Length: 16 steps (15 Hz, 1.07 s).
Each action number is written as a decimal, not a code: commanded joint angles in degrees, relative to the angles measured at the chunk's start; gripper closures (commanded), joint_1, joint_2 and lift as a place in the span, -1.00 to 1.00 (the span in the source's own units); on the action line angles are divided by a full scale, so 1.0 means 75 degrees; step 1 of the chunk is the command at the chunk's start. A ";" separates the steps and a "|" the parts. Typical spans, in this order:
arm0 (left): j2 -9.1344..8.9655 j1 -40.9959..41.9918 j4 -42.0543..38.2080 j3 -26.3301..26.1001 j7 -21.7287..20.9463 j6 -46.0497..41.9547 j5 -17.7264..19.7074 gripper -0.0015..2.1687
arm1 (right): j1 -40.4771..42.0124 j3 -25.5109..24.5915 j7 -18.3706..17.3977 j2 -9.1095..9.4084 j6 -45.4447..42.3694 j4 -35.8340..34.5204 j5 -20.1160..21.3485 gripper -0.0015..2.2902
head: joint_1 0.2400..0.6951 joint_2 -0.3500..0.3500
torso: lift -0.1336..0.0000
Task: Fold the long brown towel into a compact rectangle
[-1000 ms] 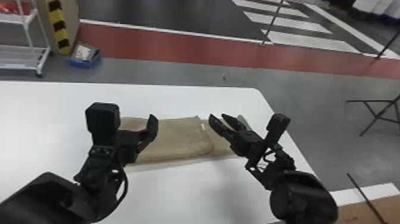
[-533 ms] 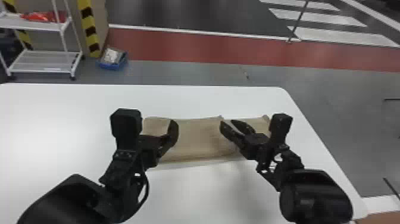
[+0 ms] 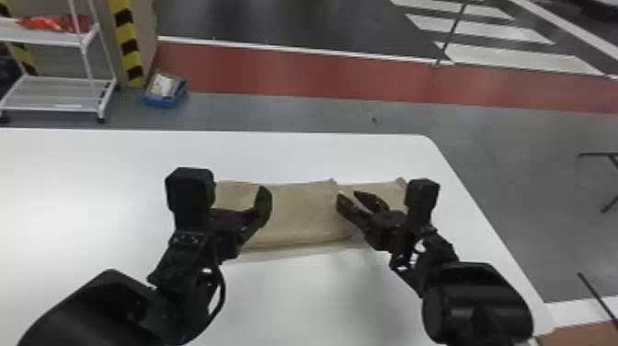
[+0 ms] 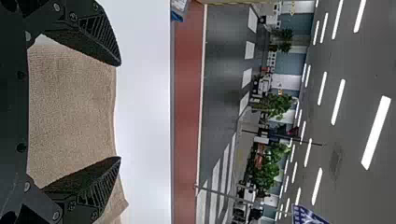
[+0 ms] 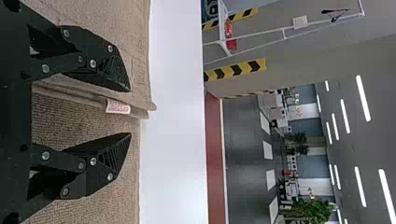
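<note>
1. The long brown towel (image 3: 299, 211) lies left to right across the white table (image 3: 92, 207) beneath my two grippers, its left part stacked in layers, its right end (image 3: 388, 191) lying lower.

2. My left gripper (image 4: 120, 111) stands over the towel's left part, fingers spread wide, with nothing between the tips.

3. My right gripper (image 5: 130, 112) is also open, poised at the step where the upper layers end; a small pale tag (image 5: 117, 107) pokes out there at the far side, between my fingers' lines.

4. The cloth looks light, soft and limp, with a coarse weave that should grip well rather than slide. I expect no breakage, only sagging, creases and layers slipping out of line.

5. For the next fold, the right end's outer edge seems my best hold: pinch near its corners, lift low and carry it left over the stack. A grab at the tagged step risks pulling up the upper layers alone, and the tag itself makes a poor handle.
</note>
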 commanded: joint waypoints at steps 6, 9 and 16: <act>0.0047 0.0112 -0.0035 -0.0032 -0.0186 -0.0041 0.0016 -0.82 | -0.0143 0.0119 0.0039 -0.0007 0.0515 0.0190 0.0029 -0.28 | 1.00 -0.61 | -0.84; 0.0071 0.0147 -0.0035 -0.0032 -0.0210 -0.0041 0.0016 -0.82 | -0.0119 0.0142 0.0110 -0.0007 0.0515 0.0178 0.0018 -0.28 | 1.00 -0.61 | -0.84; 0.0106 0.0276 -0.0199 -0.0008 -0.0245 -0.0041 0.0016 -0.81 | -0.0072 0.0224 0.0156 0.0005 0.0632 0.0073 -0.0006 0.14 | 1.00 -0.59 | -0.84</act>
